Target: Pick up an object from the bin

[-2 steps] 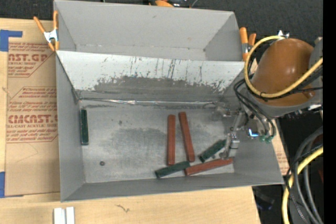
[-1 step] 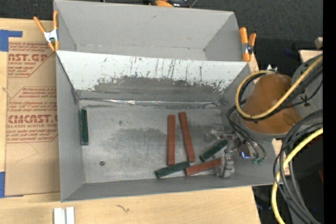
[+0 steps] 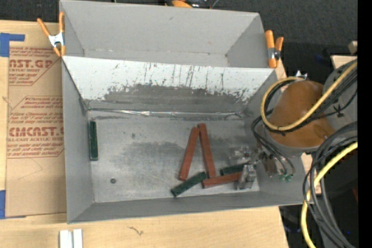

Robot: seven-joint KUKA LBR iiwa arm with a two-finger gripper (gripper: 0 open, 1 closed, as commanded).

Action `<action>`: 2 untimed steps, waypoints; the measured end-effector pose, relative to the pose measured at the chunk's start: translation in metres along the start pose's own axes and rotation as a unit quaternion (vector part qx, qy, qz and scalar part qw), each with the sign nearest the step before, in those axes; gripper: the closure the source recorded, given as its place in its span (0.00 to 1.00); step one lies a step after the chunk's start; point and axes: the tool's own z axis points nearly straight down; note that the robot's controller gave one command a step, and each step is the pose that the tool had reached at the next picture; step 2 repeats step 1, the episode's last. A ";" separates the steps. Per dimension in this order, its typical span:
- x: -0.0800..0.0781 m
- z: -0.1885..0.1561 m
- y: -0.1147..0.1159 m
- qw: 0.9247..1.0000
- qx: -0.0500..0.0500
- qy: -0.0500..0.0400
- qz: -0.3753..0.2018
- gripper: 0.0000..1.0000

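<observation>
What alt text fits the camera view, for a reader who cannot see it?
The gripper is low in the grey bin, at its near right corner, beside a small heap of red-brown sticks and dark green sticks. One more green stick lies alone by the left wall.

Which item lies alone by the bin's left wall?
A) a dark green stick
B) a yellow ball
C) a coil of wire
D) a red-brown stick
A: a dark green stick lies by itself along the left wall of the bin, while the red-brown sticks are clustered toward the right, near the gripper.
</observation>
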 end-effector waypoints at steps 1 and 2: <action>-0.001 -0.152 -0.024 1.000 0.002 -0.003 0.023 1.00; -0.001 -0.152 -0.024 1.000 0.002 -0.003 0.023 1.00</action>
